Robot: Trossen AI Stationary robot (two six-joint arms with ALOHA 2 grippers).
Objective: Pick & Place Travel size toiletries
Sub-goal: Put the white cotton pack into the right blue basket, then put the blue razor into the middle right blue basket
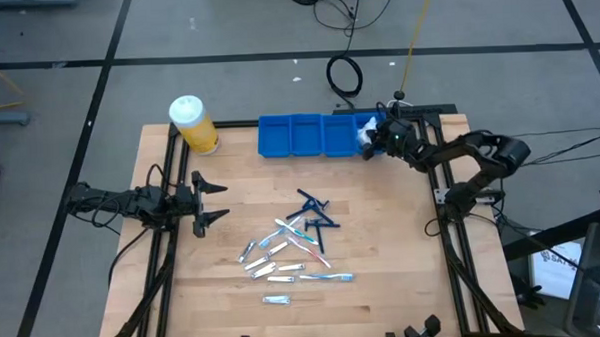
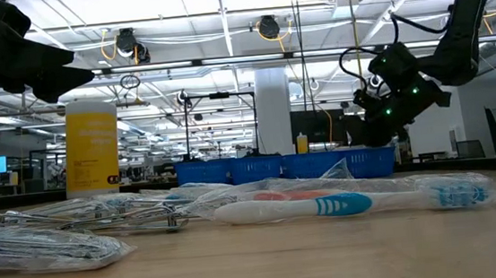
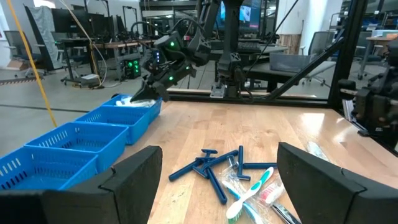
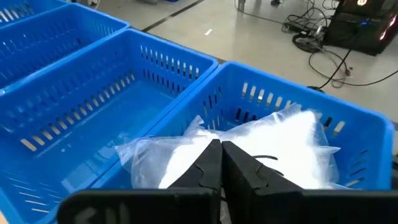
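Right gripper (image 4: 221,163) closed near white plastic packet (image 4: 273,146), hanging over the end compartment of the blue tray (image 4: 81,99).

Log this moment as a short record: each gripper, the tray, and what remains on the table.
right gripper: over the blue tray's end compartment on the right arm's side, fingers shut, white plastic-wrapped packet lying just beyond the fingertips; no grip visible
left gripper: waiting at the table's left side, fingers open, holding nothing
blue tray: at the table's far edge; other compartments seen look empty
yellow jar: left of the tray
remaining toiletries: dark blue razors, toothbrushes and small packets clustered mid-table
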